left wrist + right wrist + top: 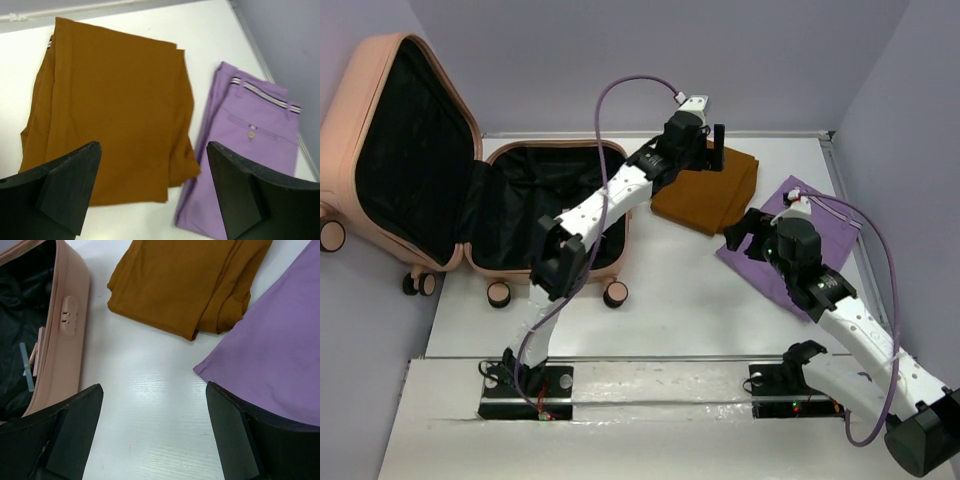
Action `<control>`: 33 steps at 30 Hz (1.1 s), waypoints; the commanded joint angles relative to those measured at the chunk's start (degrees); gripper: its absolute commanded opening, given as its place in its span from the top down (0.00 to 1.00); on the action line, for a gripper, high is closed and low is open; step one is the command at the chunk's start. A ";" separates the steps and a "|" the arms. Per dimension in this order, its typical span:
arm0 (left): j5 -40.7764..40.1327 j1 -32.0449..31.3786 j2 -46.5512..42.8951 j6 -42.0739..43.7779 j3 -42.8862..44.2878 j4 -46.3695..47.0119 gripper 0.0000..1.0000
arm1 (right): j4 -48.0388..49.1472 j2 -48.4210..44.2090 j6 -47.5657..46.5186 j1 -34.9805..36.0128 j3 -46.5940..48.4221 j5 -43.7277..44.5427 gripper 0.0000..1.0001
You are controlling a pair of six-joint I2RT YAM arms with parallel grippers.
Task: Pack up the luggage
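Hovering my left gripper (pixel 152 150), jaws spread and empty, high above the brown cloth (pixel 110 110). The luggage (pixel 345 140) lies open off to its left, nearer this arm. My right gripper (pixel 155 390), likewise spread, hangs at the purple cloth (pixel 280 355) edge.

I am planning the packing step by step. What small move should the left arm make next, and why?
Probably lower the left pincer onto the brown cloth and close: the pincer hangs open directly above that cloth, holding nothing, and the luggage lies open nearby.

Peach-pink suitcase (pixel 338 125), black-lined; brown cloth (pixel 110 110); purple cloth (pixel 250 150) with striped waistband (pixel 265 96).
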 commanded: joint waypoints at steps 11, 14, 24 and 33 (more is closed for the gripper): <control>5.95 10.11 26.37 3.87 27.60 -4.34 0.01 | 0.91 -2.66 -3.53 -0.28 -2.09 -9.31 0.08; 4.89 9.76 28.74 3.52 27.17 -2.41 0.01 | 1.08 -2.66 -4.41 -0.28 -2.09 -10.01 0.07; -4.67 6.95 34.46 2.91 24.72 -4.07 0.01 | 1.61 -5.21 -4.94 -0.28 -2.71 -11.59 0.07; -3.91 4.40 28.06 -1.83 12.61 -3.56 0.35 | -0.84 -8.11 -4.50 -0.28 -2.71 -11.60 0.07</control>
